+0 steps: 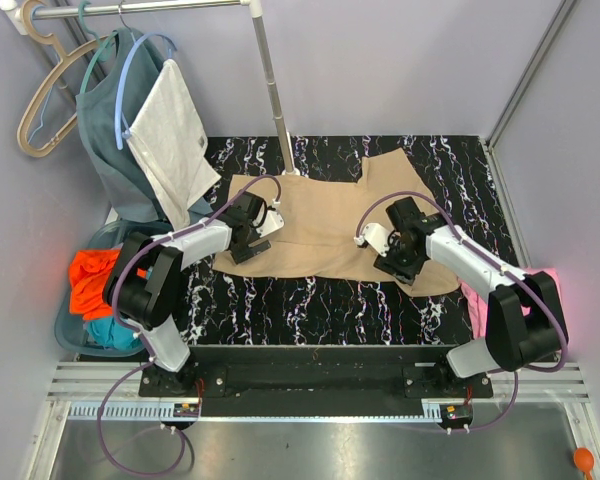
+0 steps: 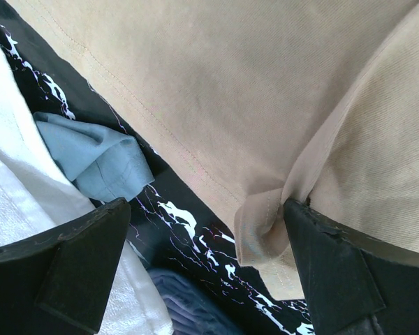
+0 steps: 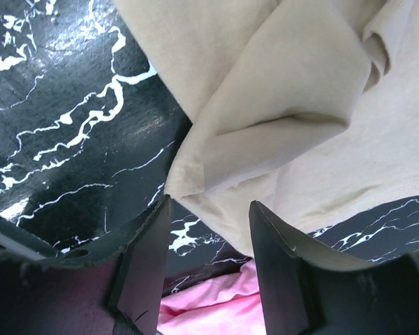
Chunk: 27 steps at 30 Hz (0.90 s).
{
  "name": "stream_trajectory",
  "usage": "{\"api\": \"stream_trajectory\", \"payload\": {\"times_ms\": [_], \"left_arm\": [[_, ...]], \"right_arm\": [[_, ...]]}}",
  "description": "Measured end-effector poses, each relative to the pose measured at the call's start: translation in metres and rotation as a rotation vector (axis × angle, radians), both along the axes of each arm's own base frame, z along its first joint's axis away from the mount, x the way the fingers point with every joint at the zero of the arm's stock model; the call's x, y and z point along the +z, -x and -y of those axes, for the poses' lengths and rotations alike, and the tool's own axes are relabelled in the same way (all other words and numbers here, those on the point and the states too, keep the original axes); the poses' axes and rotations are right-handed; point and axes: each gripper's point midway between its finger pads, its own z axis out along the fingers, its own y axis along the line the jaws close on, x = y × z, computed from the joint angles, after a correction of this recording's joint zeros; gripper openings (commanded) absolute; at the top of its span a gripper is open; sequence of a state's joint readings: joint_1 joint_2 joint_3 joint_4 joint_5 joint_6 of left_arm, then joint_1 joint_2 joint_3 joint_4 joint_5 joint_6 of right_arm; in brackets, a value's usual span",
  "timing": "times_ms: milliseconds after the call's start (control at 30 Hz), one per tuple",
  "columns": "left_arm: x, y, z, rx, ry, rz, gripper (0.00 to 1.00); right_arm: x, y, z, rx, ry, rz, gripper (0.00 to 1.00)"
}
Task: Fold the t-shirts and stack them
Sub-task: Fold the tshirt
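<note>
Top external view showed the tan soft cloth t-shirt [image 1: 320, 225] lying left-to-right between left gripper [image 1: 250, 240], spread wide, and right gripper [image 1: 393, 262], half-apart, neither clamping.

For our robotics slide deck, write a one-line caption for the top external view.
Open left gripper and open right gripper hover over a tan t-shirt laid on the black marbled table.
</note>
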<state>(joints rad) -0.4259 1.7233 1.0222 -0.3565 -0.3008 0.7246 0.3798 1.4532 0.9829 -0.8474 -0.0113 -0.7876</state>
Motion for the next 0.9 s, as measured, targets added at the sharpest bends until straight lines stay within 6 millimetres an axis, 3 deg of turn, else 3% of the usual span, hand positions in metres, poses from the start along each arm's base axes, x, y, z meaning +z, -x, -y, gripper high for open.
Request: {"api": "stream_trajectory", "payload": {"times_ms": [700, 900], "left_arm": [[0.000, 0.000, 0.000, -0.001, 0.000, 0.002, 0.99], [0.000, 0.000, 0.000, -0.001, 0.000, 0.002, 0.99]], "right_arm": [[-0.023, -0.018, 0.001, -0.003, 0.022, 0.016, 0.46], [-0.022, -0.022, 0.007, -0.005, 0.036, 0.029, 0.36]]}}
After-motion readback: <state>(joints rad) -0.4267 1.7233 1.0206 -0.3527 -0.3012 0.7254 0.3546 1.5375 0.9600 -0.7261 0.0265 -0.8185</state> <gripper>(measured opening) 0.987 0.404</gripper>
